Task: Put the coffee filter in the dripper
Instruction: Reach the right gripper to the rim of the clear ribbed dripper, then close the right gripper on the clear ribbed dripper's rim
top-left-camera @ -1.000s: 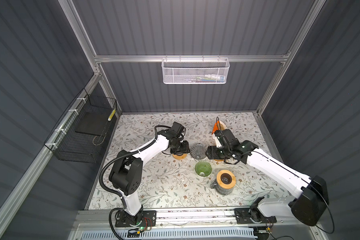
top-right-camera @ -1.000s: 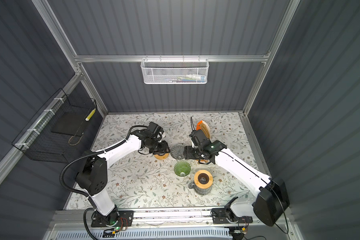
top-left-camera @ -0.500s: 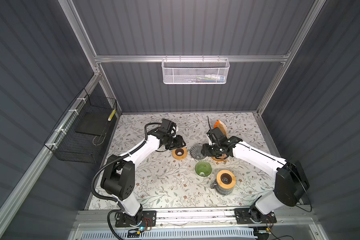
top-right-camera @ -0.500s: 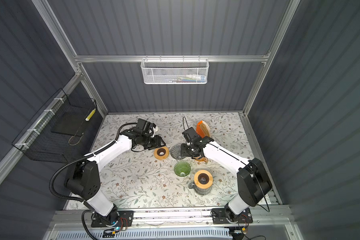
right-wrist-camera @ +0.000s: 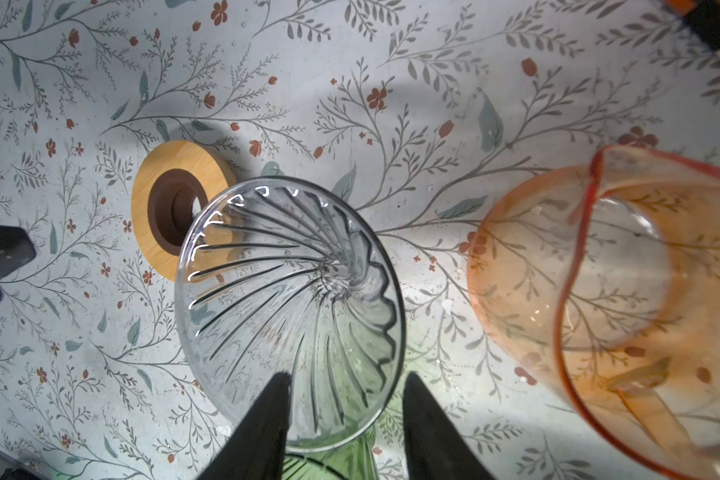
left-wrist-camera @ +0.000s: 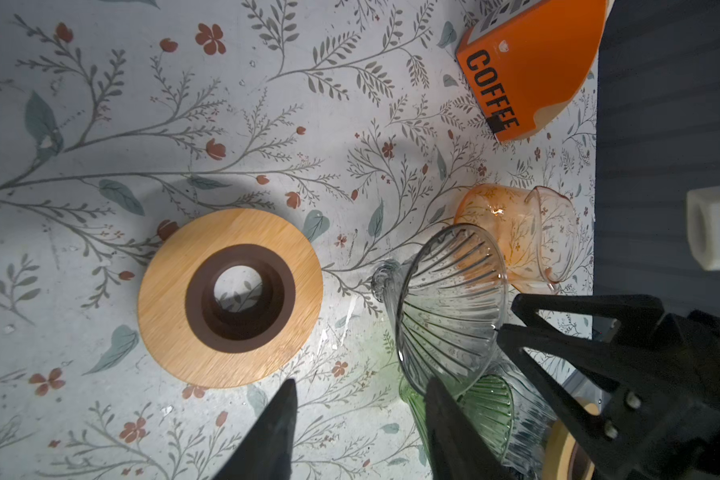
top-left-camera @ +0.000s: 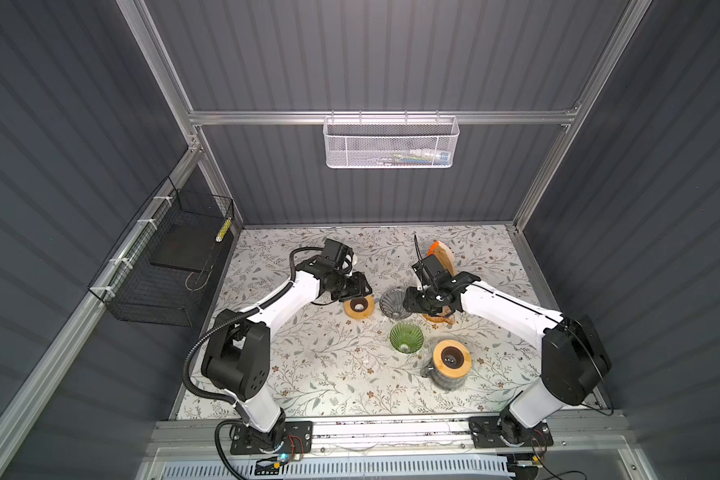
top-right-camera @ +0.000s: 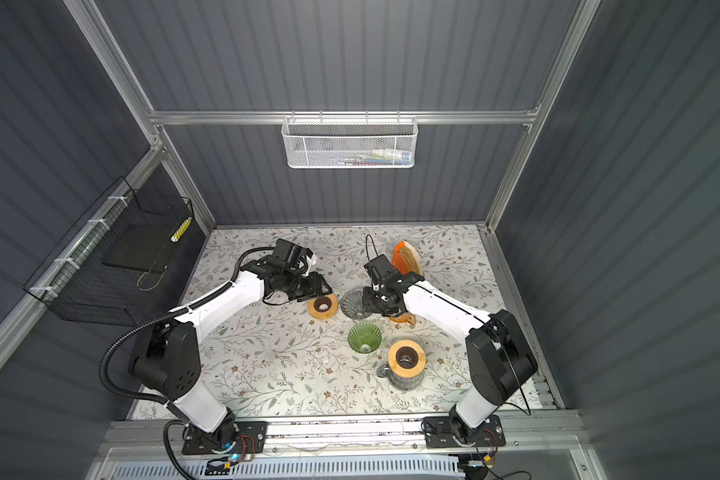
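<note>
Right gripper (right-wrist-camera: 348,376) stands with its jaws apart astride the wall of the clear glass dripper (right-wrist-camera: 287,307). One finger is inside the bowl and one is just outside the rim, with a gap showing between them (so nothing is clamped). In both top views the dripper sits at that gripper's 9 o'clock. The coffee filters (top-left-camera: 447,259), a beige stack in an orange pack (top-left-camera: 433,249), stand at its 1 o'clock, near but apart from its fingers. The left gripper (left-wrist-camera: 360,384) hangs with jaws apart and empty, a wooden ring (left-wrist-camera: 229,297) just beyond its fingertips. That ring lies at the dripper's 9 o'clock. A green dripper (top-left-camera: 406,337) lies at the clear dripper's 5 o'clock and an orange glass pitcher (right-wrist-camera: 599,299) at about its 3 o'clock.
</note>
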`<state>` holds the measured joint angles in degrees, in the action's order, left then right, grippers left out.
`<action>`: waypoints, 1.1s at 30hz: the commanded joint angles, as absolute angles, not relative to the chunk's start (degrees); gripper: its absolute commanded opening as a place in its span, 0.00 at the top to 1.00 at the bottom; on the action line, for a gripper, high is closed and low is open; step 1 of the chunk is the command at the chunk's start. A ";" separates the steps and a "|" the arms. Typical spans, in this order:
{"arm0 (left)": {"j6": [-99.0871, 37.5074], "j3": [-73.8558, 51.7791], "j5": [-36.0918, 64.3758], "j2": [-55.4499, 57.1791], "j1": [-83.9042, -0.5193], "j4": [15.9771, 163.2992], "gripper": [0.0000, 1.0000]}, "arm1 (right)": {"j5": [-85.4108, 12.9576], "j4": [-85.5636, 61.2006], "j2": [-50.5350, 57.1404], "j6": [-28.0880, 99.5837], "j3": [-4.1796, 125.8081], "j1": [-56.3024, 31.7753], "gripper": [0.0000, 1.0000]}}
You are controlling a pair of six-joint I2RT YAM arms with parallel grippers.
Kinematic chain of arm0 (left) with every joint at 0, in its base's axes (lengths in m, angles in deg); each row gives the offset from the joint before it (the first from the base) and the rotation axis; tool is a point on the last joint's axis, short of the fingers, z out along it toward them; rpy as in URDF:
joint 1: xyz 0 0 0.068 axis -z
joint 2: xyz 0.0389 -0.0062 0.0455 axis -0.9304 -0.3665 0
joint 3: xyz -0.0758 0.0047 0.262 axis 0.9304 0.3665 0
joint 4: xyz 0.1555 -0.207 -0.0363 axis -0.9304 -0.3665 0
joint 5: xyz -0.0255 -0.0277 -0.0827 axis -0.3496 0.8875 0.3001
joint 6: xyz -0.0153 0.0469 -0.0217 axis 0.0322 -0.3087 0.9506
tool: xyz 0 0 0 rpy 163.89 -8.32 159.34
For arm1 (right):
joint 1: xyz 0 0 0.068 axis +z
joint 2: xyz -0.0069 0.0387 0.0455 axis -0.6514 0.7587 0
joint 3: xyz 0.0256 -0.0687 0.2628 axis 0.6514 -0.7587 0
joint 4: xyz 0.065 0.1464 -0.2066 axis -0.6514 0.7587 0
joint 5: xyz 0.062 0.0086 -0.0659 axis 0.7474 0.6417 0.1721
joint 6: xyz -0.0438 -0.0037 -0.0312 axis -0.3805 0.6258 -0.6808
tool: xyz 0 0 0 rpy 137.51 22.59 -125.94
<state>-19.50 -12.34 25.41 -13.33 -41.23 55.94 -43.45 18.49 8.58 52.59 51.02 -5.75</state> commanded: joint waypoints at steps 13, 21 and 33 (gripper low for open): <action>-19.95 -12.13 25.43 -11.65 -41.80 54.92 0.50 | -42.59 17.25 11.63 52.60 51.88 -6.74 0.55; -20.35 -12.69 24.91 -11.91 -41.78 54.14 0.50 | -42.16 16.61 13.02 52.43 52.55 -7.05 0.58; -21.09 -13.56 24.63 -12.35 -41.87 53.43 0.50 | -42.10 17.03 15.28 51.71 54.44 -7.40 0.68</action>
